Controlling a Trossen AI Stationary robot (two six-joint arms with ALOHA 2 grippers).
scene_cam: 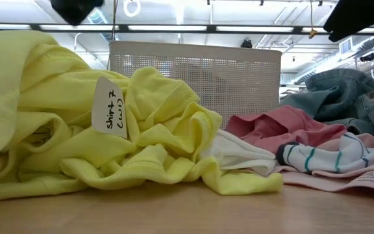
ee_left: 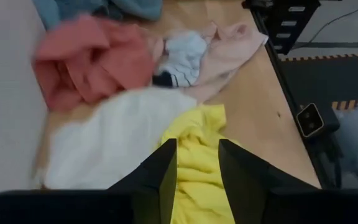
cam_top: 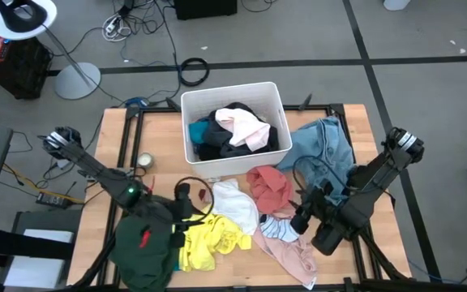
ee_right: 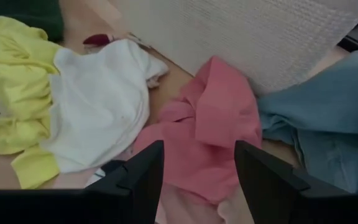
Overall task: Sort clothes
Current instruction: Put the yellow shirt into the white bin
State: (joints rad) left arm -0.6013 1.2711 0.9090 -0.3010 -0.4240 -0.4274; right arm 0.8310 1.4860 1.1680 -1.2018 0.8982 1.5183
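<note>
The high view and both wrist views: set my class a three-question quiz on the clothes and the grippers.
1. True or false: the white bin is empty.
2. Which garment lies beneath the left gripper? A) yellow shirt B) denim jeans C) dark green garment
3. Fill in: the right gripper hovers with open fingers over the ____ garment.

Key: 1 false, it holds clothes; 2 A; 3 pink.

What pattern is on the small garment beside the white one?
White with dark and teal stripes, clearest in the low view.
</note>
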